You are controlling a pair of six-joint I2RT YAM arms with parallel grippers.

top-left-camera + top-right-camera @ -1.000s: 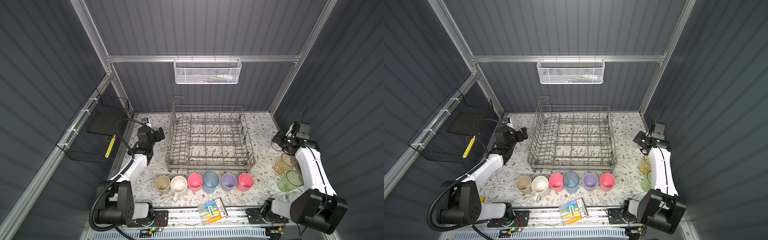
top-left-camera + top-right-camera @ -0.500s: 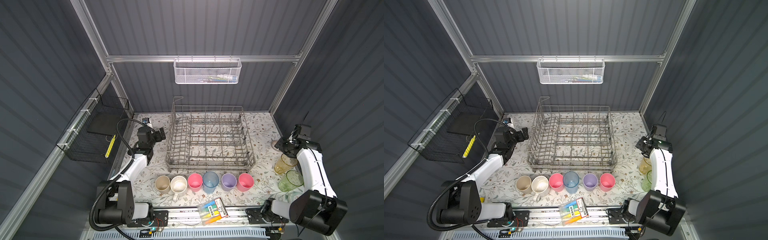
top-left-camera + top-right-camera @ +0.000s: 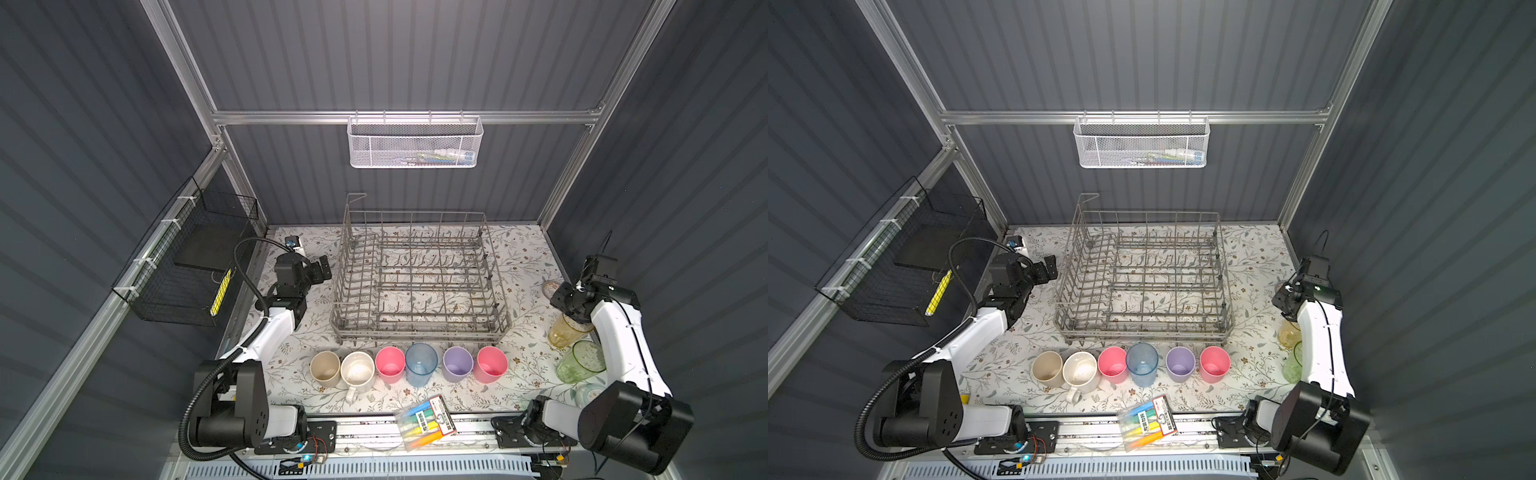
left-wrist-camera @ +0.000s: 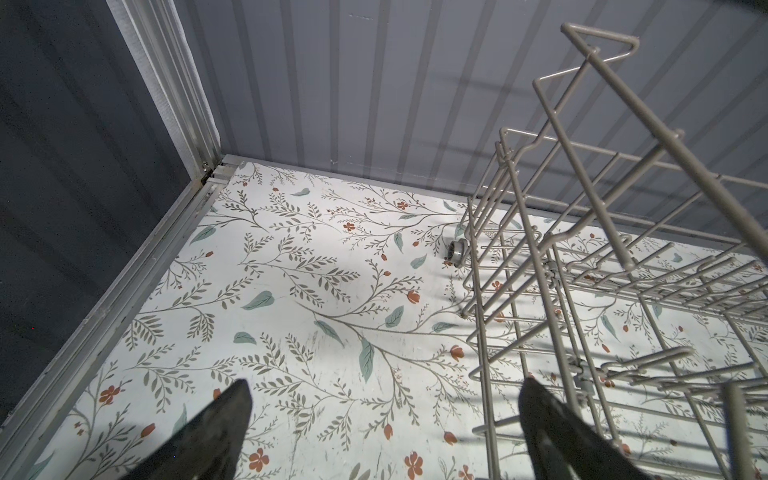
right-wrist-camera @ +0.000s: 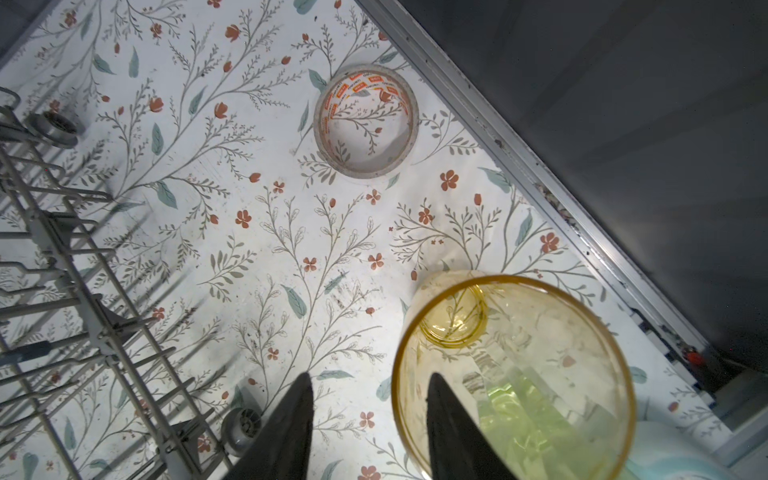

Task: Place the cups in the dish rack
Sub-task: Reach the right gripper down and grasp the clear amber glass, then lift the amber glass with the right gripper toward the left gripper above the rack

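The grey wire dish rack (image 3: 419, 330) (image 3: 1142, 330) stands empty mid-table. In front of it stand a beige cup (image 3: 325, 368), a cream mug (image 3: 357, 372), a pink cup (image 3: 390, 363), a clear-blue cup (image 3: 421, 363), a lilac cup (image 3: 458, 363) and a second pink cup (image 3: 491, 363). At the right stand an amber glass (image 3: 563, 332) (image 5: 540, 316) and a green glass (image 3: 579, 361). My right gripper (image 3: 570, 311) (image 5: 370, 376) is open, straddling the amber glass's rim, one finger inside. My left gripper (image 3: 322, 268) (image 4: 386, 382) hangs wide open and empty beside the rack's left wall (image 4: 679, 135).
A tape ring (image 5: 368, 120) lies behind the amber glass near the right wall. A marker pack (image 3: 426, 422) rests on the front rail. A white mesh basket (image 3: 415, 143) hangs on the back wall, a black wire basket (image 3: 187, 266) on the left wall.
My right gripper has come forward and down over the amber glass, and its jaws have narrowed. The left arm has not moved.
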